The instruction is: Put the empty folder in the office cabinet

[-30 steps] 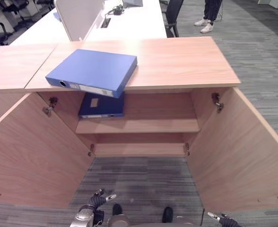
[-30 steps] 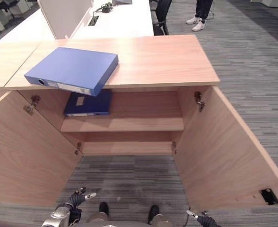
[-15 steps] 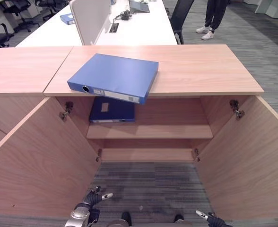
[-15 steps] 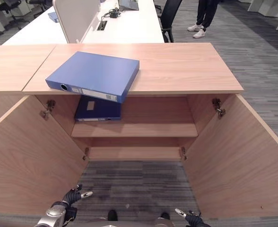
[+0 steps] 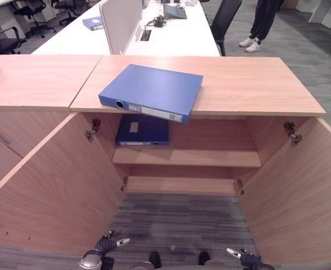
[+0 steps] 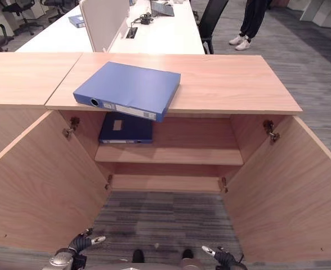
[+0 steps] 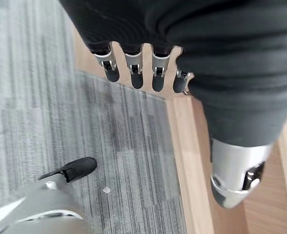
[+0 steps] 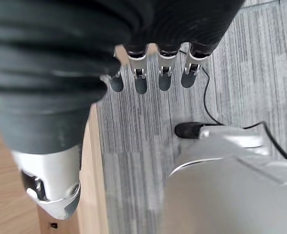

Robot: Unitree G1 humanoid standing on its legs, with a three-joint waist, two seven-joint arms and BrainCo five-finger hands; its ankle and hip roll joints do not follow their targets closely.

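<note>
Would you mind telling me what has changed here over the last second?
Only the camera view shifted. The blue folder lies as before, overhanging the cabinet top, a second folder on the shelf below. The left robot hand and right robot hand stay low, open and empty.

Person at 1 o'clock: cut off above the legs, I note. Shelf folder: its far end hidden under blue folder.

Grey striped carpet, white desks behind, black office chairs.
</note>
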